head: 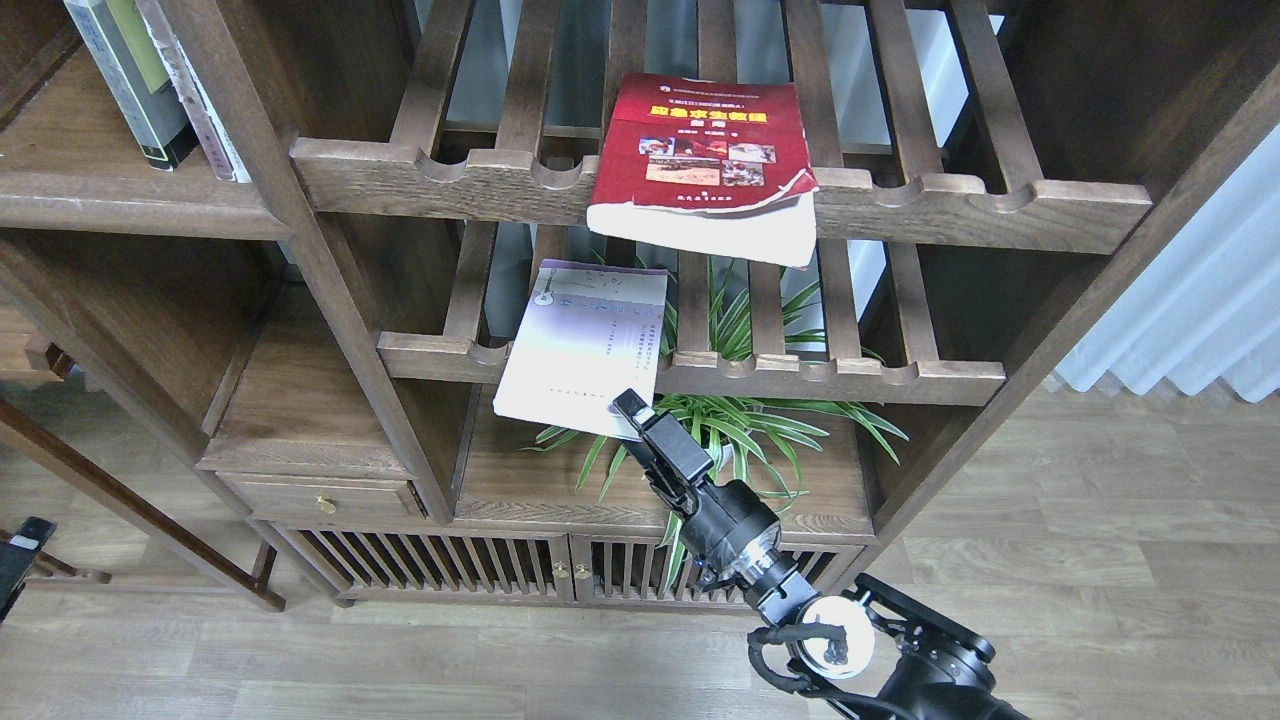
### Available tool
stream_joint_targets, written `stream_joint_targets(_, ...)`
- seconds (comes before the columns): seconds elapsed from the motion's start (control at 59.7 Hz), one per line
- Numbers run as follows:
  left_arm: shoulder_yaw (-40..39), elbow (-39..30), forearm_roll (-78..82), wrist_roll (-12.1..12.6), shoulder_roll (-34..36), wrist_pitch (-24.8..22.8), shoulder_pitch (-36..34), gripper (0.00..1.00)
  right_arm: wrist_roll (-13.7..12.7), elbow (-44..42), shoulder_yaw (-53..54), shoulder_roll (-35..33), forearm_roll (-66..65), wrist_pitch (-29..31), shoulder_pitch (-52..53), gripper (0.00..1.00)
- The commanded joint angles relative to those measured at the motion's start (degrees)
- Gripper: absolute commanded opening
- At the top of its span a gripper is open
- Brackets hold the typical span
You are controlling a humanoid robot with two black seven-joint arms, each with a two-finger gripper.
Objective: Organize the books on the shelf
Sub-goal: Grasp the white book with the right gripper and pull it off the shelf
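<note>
A thick red book with small cover photos and a curled corner lies flat on the upper slatted rack, overhanging its front rail. A thin pale lavender-white book lies on the lower slatted rack, also overhanging. A black-edged book with a light-green panel stands on the solid dark-brown shelf at the upper left. My right gripper reaches up from below, and its upper finger overlaps the lavender book's near right corner; I cannot tell its grip. Only a black tip of my left gripper shows at the left edge.
A pale-spined book leans next to the black-edged one. A potted spider plant stands below the lower rack, just behind my right gripper. A drawer and slatted cabinet doors are below. White curtains hang at the right.
</note>
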Motion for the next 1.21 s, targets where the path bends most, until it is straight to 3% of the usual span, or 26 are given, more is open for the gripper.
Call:
stream_joint_targets(0.0,0.0,0.0,0.0,0.2,0.0,0.0,-0.1,1.0,0.1,0.2,0.0,0.0,0.1,0.0,0.0,0.98)
stream_joint_targets(0.586,0.2,-0.1,0.0,0.6,0.0,0.0,-0.6,1.0,0.3,1.0,-0.2,0.0,1.5,0.0,1.1,0.91)
stream_joint_targets(0.77,0.3,-0.1,0.1,0.7,0.0,0.0,-0.8,1.0,-0.3,0.8,-0.2,0.0,2.6,-0.7,1.1,0.74)
stream_joint_targets(0.921,0.3,-0.1,0.1,0.7,0.0,0.0,-0.8,1.0,-0.4,0.8,-0.2,0.0,2.7,-4.0,1.1,0.68)
stream_joint_targets(1.105,1.6,-0.1,0.1,0.6,0.0,0.0,-0.8,1.0,-0.4,0.9,0.2,0.0,3.9,-3.8,1.1,0.33)
stream_joint_targets(1.188,1.7,-0.1,0.1,0.6,0.0,0.0,-0.8,1.0,-0.4,1.0,0.3,0.0,4.3,-3.7,1.3,0.31)
